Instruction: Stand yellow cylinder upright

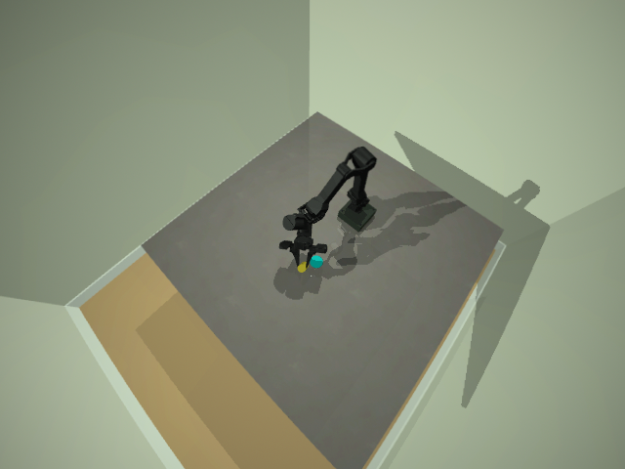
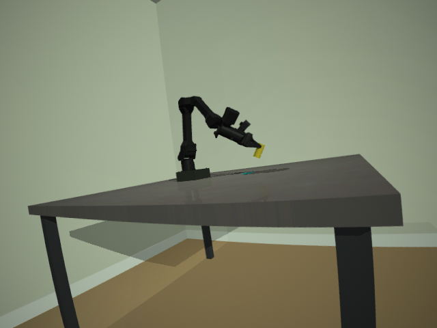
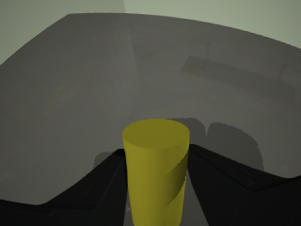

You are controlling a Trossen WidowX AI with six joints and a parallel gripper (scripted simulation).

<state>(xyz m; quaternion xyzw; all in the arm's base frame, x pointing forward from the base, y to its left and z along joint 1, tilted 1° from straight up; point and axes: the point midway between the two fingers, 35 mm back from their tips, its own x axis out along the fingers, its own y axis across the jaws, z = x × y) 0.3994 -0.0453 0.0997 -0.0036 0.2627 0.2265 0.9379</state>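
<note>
The yellow tall cylinder (image 1: 302,268) (image 2: 259,151) (image 3: 156,174) is held in the air above the table. In the exterior view it is tilted moderately from upright, its top leaning away from the arm's base. My gripper (image 1: 303,266) (image 2: 261,145) (image 3: 156,154) is shut on it, with one finger on each side, and points forward and down. The cyan circle (image 1: 316,261) (image 2: 247,173) lies flat on the table, below the cylinder and nearer the base in the exterior view. The circle does not show in the wrist view.
The grey table (image 1: 322,353) (image 2: 317,183) bears the arm's dark base (image 1: 356,217) (image 2: 192,174). The table's far edges show at the top of the wrist view. Shadows of the arm and gripper fall on the table around the circle.
</note>
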